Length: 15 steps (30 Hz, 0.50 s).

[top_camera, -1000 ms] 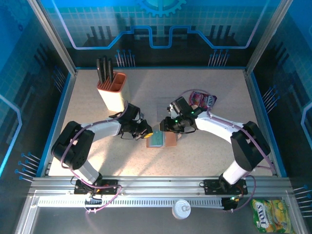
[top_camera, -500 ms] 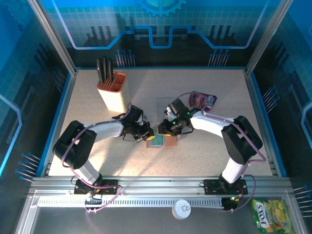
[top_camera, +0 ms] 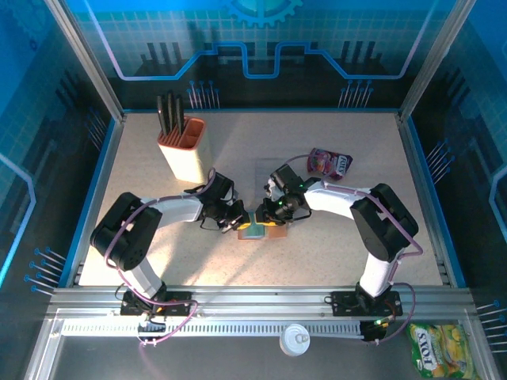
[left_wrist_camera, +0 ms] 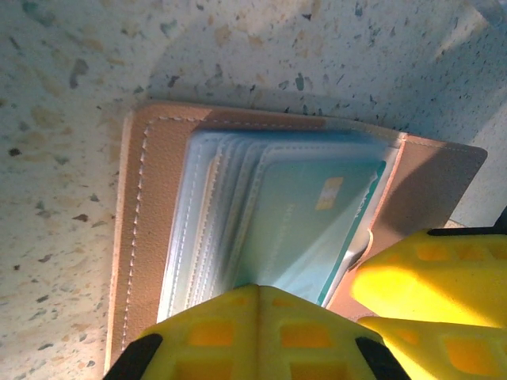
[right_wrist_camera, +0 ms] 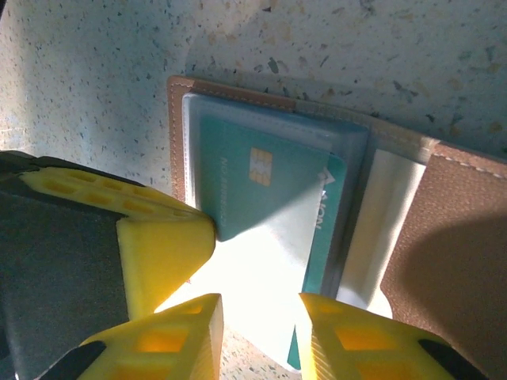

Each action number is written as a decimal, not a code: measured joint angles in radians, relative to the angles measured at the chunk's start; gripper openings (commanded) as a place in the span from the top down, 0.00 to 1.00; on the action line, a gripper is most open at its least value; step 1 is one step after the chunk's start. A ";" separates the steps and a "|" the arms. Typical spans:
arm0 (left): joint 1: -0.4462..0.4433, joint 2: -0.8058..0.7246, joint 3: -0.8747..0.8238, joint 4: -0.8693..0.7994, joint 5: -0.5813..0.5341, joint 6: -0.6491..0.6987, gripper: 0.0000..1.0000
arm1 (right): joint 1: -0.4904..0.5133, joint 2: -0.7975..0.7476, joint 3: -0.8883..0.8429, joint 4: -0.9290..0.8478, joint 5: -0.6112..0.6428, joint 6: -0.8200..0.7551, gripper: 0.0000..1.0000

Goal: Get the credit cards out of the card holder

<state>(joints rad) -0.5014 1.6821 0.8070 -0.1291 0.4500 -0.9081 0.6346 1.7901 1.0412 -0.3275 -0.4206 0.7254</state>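
Note:
The brown card holder (top_camera: 276, 232) lies open on the table's middle, its clear pockets up. A teal credit card (left_wrist_camera: 309, 222) sits in the top pocket, chip showing, with another teal card (right_wrist_camera: 323, 253) sticking out beneath it. My left gripper (left_wrist_camera: 257, 291) is shut, its joined tips pressing at the near edge of the pockets and card; whether it pinches anything is hidden. My right gripper (right_wrist_camera: 257, 336) is open, its fingers (right_wrist_camera: 352, 336) straddling the glare-lit near edge of the cards. The two grippers (top_camera: 242, 224) (top_camera: 269, 215) meet over the card holder (right_wrist_camera: 455, 237) from left and right.
An orange knife block (top_camera: 181, 149) with black handles stands at the back left. A purple pouch (top_camera: 329, 162) lies behind the right arm, and a clear case (top_camera: 265, 170) just behind the card holder. Blue walls fence the table; a yellow snack bag (top_camera: 440, 348) lies outside.
Both grippers have closed in on the card holder. The left jaws have shut, the right jaws have narrowed, and the right arm's elbow has swung inward.

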 measured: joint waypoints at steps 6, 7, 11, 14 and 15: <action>0.000 0.000 0.000 -0.001 0.000 0.002 1.00 | 0.000 0.023 0.000 0.000 0.000 -0.001 0.70; 0.000 0.000 0.000 -0.001 0.000 0.002 1.00 | 0.000 0.027 0.001 0.000 0.000 -0.003 0.70; 0.000 0.000 0.000 -0.001 0.000 0.002 1.00 | 0.000 0.030 0.005 -0.002 0.000 -0.005 0.74; 0.000 0.000 0.000 -0.001 0.000 0.002 1.00 | 0.002 0.035 0.012 -0.001 0.000 -0.011 0.76; 0.000 0.000 0.000 -0.001 0.000 0.002 1.00 | 0.004 0.036 0.012 0.000 0.000 -0.011 0.77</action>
<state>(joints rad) -0.5014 1.6825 0.8074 -0.1299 0.4500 -0.9058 0.6384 1.8263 1.0534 -0.3279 -0.4206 0.7147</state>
